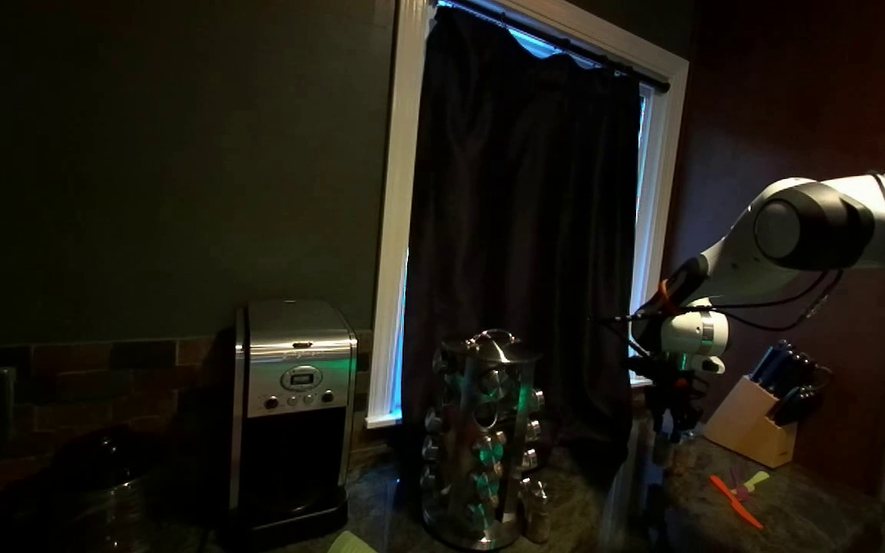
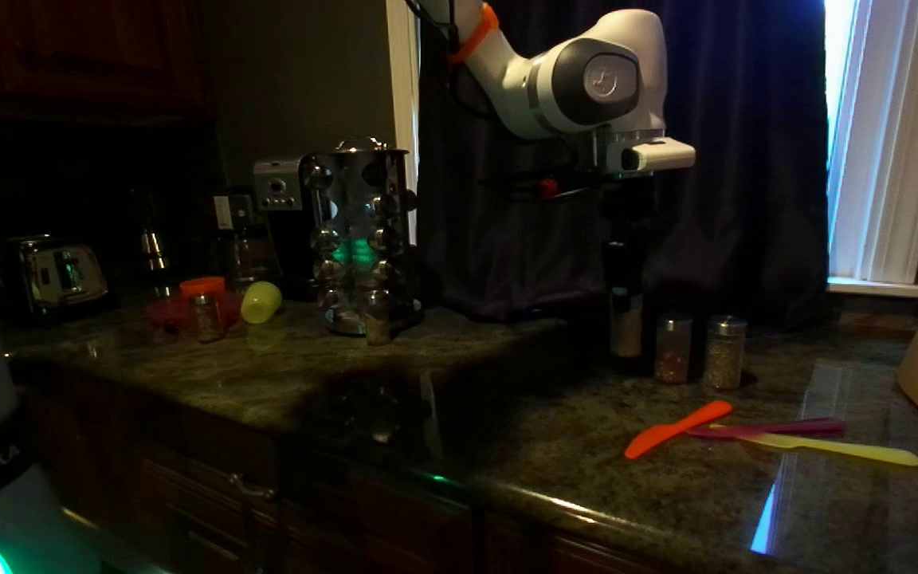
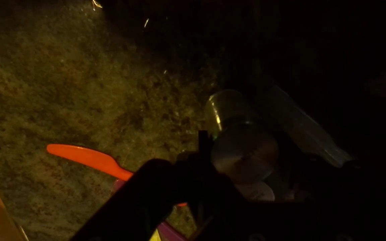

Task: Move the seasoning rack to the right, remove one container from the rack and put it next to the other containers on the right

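The seasoning rack (image 1: 500,449), a shiny round carousel with several jars, stands on the counter in both exterior views. Far to the rack's right in an exterior view, my gripper (image 2: 625,299) points straight down, its fingers around the top of a small glass container (image 2: 626,335). This container is upright and low over the counter; whether its base touches cannot be told. The wrist view has its round metal lid (image 3: 245,154) between the dark fingers, which appear shut on it. Just right of it stand two more containers, one with reddish contents (image 2: 672,351) and one with paler contents (image 2: 724,353).
An orange spreader (image 2: 678,429), a purple spreader (image 2: 817,427) and a yellow spreader (image 2: 849,449) lie crossed before the containers. A wooden knife block (image 1: 746,426) stands at the right. Another jar (image 1: 538,511) stands at the rack's foot, and a silver coffee maker (image 1: 300,361) beside the rack.
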Robot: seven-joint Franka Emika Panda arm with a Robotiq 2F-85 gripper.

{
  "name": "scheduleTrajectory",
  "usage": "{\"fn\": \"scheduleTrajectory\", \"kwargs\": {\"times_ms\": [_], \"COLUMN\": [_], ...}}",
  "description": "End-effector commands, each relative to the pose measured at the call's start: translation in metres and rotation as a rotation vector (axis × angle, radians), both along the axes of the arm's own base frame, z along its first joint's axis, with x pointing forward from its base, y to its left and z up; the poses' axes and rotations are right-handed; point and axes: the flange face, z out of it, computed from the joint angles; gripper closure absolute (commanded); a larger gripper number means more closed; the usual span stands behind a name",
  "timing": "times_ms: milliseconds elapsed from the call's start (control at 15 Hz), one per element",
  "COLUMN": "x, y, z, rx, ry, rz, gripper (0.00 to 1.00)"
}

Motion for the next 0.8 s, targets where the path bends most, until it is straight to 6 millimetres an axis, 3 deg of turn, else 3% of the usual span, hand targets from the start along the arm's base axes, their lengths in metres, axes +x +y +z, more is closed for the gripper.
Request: {"fn": "scheduleTrajectory", "kwargs": {"times_ms": [0, 733], "x": [-0.005, -0.011], "y": [-0.011, -0.02], "z": [-0.01, -0.029], "rx": [-0.007, 0.041], "ry": [-0.003, 0.006], "rz": [-0.032, -0.046], "gripper": [0.76, 0.76]}}
